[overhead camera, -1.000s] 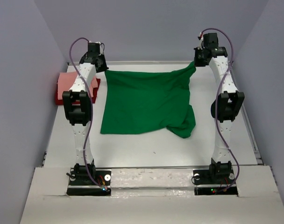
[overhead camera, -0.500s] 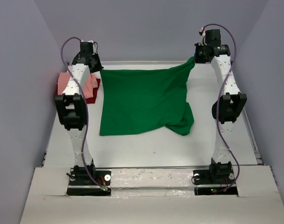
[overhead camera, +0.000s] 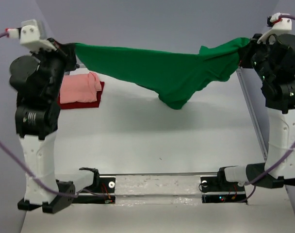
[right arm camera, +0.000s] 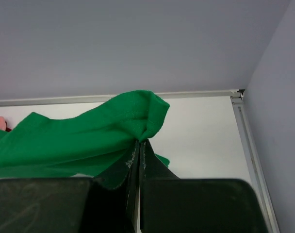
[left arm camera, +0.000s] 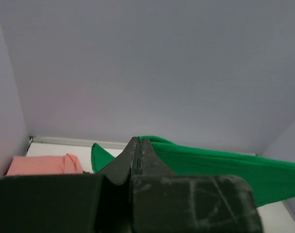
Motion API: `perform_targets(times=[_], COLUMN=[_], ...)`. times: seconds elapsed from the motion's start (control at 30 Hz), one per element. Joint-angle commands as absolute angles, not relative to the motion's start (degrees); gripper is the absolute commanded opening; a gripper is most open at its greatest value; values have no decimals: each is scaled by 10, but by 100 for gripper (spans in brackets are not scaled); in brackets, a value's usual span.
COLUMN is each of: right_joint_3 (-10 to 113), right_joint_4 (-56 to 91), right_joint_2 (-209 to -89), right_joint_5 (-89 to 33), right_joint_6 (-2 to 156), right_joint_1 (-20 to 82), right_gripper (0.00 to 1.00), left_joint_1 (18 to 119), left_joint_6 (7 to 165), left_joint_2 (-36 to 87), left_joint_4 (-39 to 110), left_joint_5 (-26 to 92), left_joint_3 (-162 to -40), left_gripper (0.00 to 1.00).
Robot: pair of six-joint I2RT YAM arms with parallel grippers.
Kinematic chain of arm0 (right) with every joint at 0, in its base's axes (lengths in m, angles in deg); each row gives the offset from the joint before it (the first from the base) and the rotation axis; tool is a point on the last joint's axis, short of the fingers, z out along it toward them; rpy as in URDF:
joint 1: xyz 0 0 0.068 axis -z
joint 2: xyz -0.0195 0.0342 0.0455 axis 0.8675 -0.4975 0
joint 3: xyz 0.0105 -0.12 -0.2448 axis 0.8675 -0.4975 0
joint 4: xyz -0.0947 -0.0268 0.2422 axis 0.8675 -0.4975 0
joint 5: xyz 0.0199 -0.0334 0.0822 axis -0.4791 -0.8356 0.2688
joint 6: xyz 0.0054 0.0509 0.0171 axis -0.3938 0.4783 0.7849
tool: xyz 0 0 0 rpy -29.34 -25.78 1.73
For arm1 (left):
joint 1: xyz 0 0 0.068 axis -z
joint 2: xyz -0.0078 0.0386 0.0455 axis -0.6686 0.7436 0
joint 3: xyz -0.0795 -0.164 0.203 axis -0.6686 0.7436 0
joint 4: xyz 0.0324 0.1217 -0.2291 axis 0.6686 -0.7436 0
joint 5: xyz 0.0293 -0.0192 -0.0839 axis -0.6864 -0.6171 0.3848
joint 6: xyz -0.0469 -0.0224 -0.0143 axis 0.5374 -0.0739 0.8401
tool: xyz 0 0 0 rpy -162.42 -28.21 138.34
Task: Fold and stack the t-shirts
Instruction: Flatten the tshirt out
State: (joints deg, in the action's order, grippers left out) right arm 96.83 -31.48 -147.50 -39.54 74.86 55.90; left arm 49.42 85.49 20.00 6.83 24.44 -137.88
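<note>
Fig.: green t-shirt hangs clear of table, long axis L–R betw. arms; L gripper & R gripper each clamped on one end.

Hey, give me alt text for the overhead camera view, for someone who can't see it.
A green t-shirt hangs stretched in the air between the left gripper and right gripper, each shut on one end, its middle sagging above the table. At far left, a folded pink t-shirt lies on a dark red t-shirt.

White table; dark red shirt lying far left.
</note>
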Motion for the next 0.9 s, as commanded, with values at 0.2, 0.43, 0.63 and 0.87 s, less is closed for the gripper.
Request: perform_targets(times=[0.2, 0.43, 0.63, 0.87], right_joint_3=[913, 877, 921, 1026], right_joint_4=[-390, -410, -418, -367], right_joint_2=[-1352, -1251, -1267, -1439], right_joint_5=[-463, -487, -482, -648], right_joint_6=[787, 796, 789, 694], right_joint_1=[518, 497, 485, 379], right_gripper=[0, 0, 0, 0], left_joint_1=[568, 579, 595, 601], left_joint_6=[859, 919, 899, 817], left_joint_2=[26, -96, -80, 55], left_joint_4=[28, 27, 9, 25], left_joint_5=[159, 166, 136, 83], left_joint_3=[-1278, -1168, -1204, -1298], left_gripper=[0, 0, 0, 0])
